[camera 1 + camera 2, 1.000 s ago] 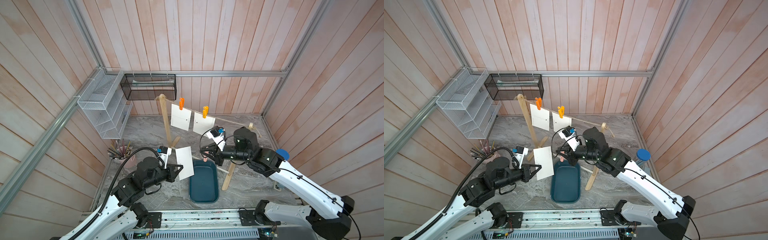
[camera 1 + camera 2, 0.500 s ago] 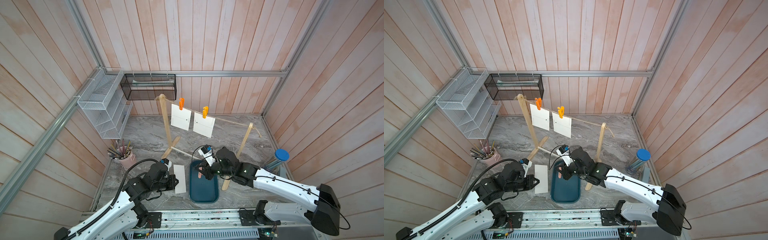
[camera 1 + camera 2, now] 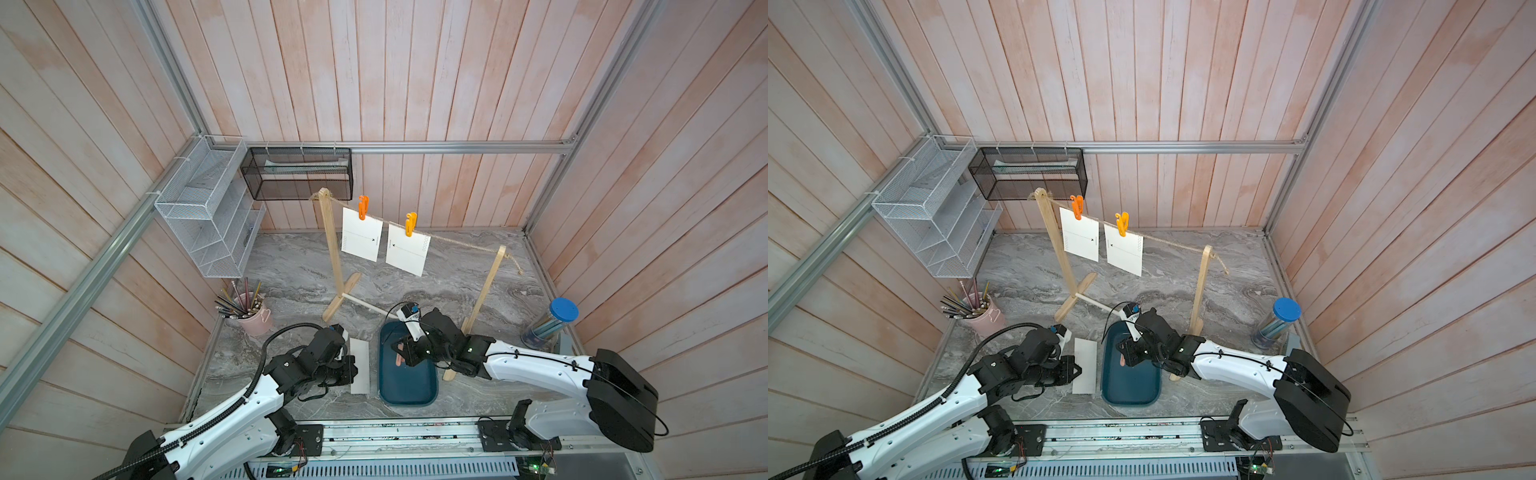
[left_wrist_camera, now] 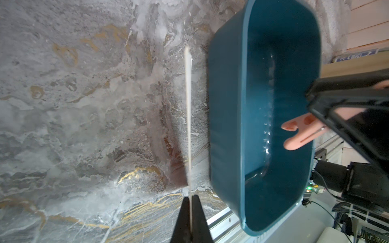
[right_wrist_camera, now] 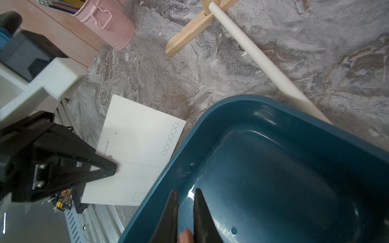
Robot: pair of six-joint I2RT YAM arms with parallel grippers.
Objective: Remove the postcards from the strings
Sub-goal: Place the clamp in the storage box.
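White card stock sits pinched between fully closed jaws: the left gripper (image 4: 191,199) holds one freed postcard (image 5: 134,155) by its edge, steeply tilted and low over the marble table (image 3: 299,266), just beside the teal tray (image 4: 227,105). Whether the card already rests on the stone I cannot tell. The right gripper (image 5: 186,194) hangs over the inside of the tray, its jaws nearly together on a pink clothespin (image 4: 301,131) that pokes out past the tips.

Up on the twine (image 3: 461,244) the orange-pinned postcard (image 3: 360,235) and the yellow-pinned postcard (image 3: 407,254) hang side by side, so by my reckoning about a third of the job is done.

The step in hand looks like the set-down. Next, both pairs of jaws need to part — the left to leave the card lying flat, the right to drop the pin into the tray. Then both arms must rise to the line. One should squeeze a pin's tail while the other steadies the paper, since a loose card would likely flutter away.
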